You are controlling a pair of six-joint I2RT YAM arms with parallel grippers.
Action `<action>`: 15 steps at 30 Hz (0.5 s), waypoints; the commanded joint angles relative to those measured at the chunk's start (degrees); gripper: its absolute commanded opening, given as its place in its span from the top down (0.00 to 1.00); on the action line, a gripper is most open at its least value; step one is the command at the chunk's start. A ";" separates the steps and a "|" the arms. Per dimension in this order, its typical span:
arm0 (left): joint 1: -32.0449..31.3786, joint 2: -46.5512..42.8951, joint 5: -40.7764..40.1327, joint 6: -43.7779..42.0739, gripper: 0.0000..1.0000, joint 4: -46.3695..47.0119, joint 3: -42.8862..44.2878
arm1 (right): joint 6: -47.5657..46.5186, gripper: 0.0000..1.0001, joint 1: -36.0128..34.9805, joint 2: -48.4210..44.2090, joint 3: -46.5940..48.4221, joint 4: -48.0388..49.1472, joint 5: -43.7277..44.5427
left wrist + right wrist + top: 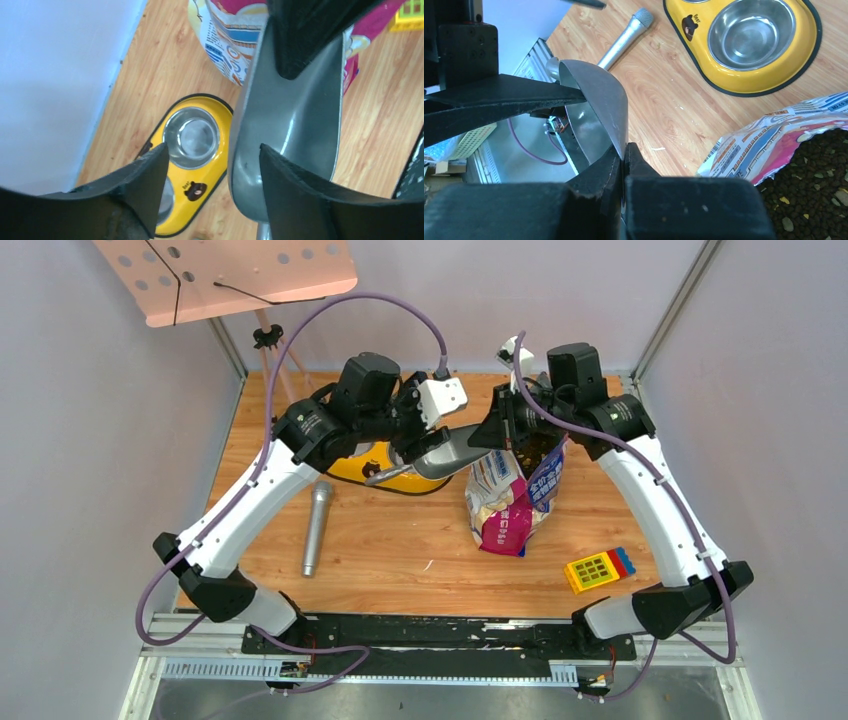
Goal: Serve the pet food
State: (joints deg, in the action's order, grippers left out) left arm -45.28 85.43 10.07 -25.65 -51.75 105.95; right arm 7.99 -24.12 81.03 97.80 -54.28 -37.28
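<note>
From above, the grey metal scoop [450,452] hangs between both arms, beside the open pink-blue bag [510,510] on the wooden bench [400,560]. In the left wrist view the left claw [212,150] is spread wide, gripping nothing, over the yellow double-bowl feeder [212,172]. In the right wrist view the right claw [624,152] is clenched on the scoop's rim; the dark brown kibble [819,190] lies inside the bag. I think the left claw should close firmly before the right releases.

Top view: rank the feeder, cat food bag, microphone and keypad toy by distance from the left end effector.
From the left end effector:
1. yellow feeder, directly under it.
2. cat food bag, to its right.
3. microphone, toward the near left.
4. keypad toy, near right corner.
</note>
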 commanded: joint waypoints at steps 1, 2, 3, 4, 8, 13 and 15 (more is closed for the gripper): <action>2.74 -3.51 -1.97 7.40 0.20 7.30 0.42 | -1.17 1.00 2.18 -1.05 3.36 1.12 -5.37; 4.01 -5.14 0.00 11.35 0.14 8.39 -0.21 | -1.34 1.00 2.74 -1.31 3.77 0.69 -6.19; 7.36 -6.62 3.17 13.75 0.11 10.69 -1.64 | -1.43 1.00 3.29 -1.57 4.08 0.64 -6.89; 9.27 -7.18 4.95 18.54 0.10 12.11 -2.62 | -1.54 1.00 3.99 -2.14 4.29 0.59 -8.06; 19.88 -7.37 21.55 31.50 0.10 11.13 -2.88 | -0.62 1.00 7.32 -3.66 4.57 1.54 -12.47; 28.09 -6.01 52.15 48.97 0.16 18.78 -8.86 | 7.00 1.00 14.80 -5.64 1.90 7.75 -17.62; 28.37 -6.17 56.87 56.34 0.15 26.95 -12.98 | 9.19 1.00 15.82 -5.39 1.75 9.19 -18.32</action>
State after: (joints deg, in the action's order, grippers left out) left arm -17.45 79.35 43.86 10.90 -37.56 98.87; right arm 10.61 -11.05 78.06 99.44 -52.27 -49.50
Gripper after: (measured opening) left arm 0.846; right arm 0.025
